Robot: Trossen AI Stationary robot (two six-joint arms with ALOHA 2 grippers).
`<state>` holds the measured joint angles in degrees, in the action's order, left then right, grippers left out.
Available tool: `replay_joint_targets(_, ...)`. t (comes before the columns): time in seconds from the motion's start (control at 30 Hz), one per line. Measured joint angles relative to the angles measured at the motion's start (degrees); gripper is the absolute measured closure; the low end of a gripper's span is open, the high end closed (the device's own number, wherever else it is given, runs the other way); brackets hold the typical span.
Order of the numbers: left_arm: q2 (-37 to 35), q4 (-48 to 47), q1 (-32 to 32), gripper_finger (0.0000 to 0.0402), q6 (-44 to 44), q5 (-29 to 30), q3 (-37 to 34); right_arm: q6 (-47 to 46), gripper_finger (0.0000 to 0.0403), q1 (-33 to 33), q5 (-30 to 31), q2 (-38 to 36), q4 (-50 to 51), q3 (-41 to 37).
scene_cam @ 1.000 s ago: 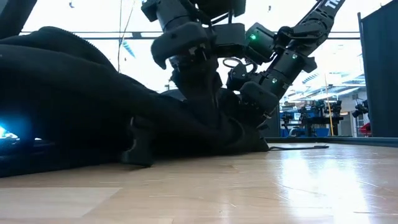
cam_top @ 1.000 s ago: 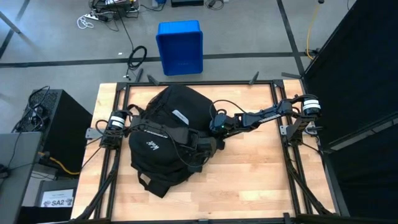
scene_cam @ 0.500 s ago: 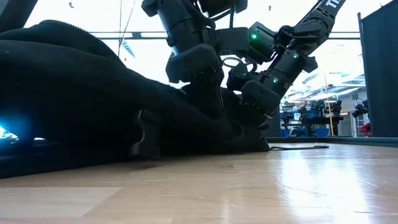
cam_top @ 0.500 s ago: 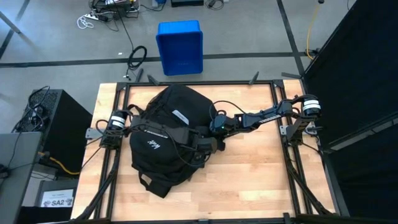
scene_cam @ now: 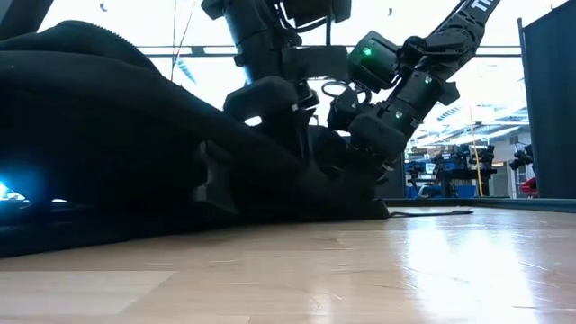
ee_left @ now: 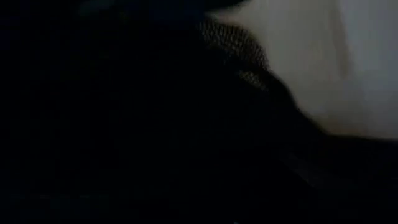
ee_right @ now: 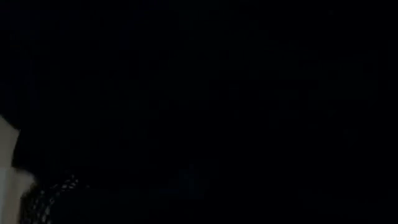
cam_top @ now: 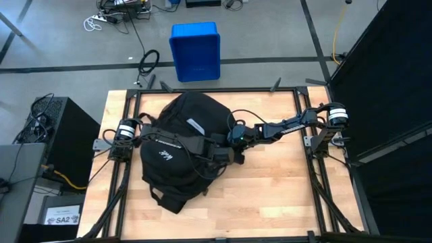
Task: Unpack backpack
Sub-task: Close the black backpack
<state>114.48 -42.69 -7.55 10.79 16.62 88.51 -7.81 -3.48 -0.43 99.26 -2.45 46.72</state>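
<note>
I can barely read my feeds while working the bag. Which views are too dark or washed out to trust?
Right wrist view: almost fully black. Left wrist view: mostly black, one pale patch. Low view: the bright room behind turns the backpack and both arms into silhouettes. High view: evenly lit; backpack, table and blue bin read clearly.

The large black fabric backpack lies on the left half of the light wooden table, its straps trailing toward the near edge. Both dark arms reach over it: the left gripper and the right gripper sit close together at the backpack's right side. The blue plastic bin stands on the floor beyond the table's far edge, and a black cabinet stands left of the table.
</note>
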Motion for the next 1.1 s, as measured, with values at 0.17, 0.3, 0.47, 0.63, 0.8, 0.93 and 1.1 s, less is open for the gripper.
replay_joint_targets(0.17,0.0,-0.8,0.0,0.0282,1.0,2.3,0.0,0.0,0.0403,0.0,0.0,0.0,-0.1,0.0)
replay_joint_targets(0.3,0.0,0.7,0.0,0.0305,1.1,3.4,0.0,0.0,0.0403,0.0,0.2,0.0,-0.3,0.0)
replay_joint_targets(0.47,0.0,8.2,0.1,0.0311,2.1,-4.9,-0.1,0.1,0.0403,0.0,0.1,0.0,-0.2,0.0)
replay_joint_targets(0.63,0.2,11.9,-0.5,0.0301,2.7,-6.1,-0.4,-0.5,0.0403,0.0,0.0,0.0,-0.1,-0.1)
replay_joint_targets(0.8,0.2,11.1,-0.5,0.0290,1.9,-1.2,-3.8,0.2,0.0403,0.3,-0.2,0.1,-0.4,-0.1)
replay_joint_targets(0.93,0.2,13.3,-0.4,0.0284,0.8,-3.0,-6.3,-0.1,0.0403,0.4,-1.5,0.0,-0.6,0.0)
replay_joint_targets(1.1,0.2,15.8,-1.2,0.0283,0.9,-4.5,-7.3,-1.1,0.0403,0.4,-1.8,0.0,-0.3,0.0)
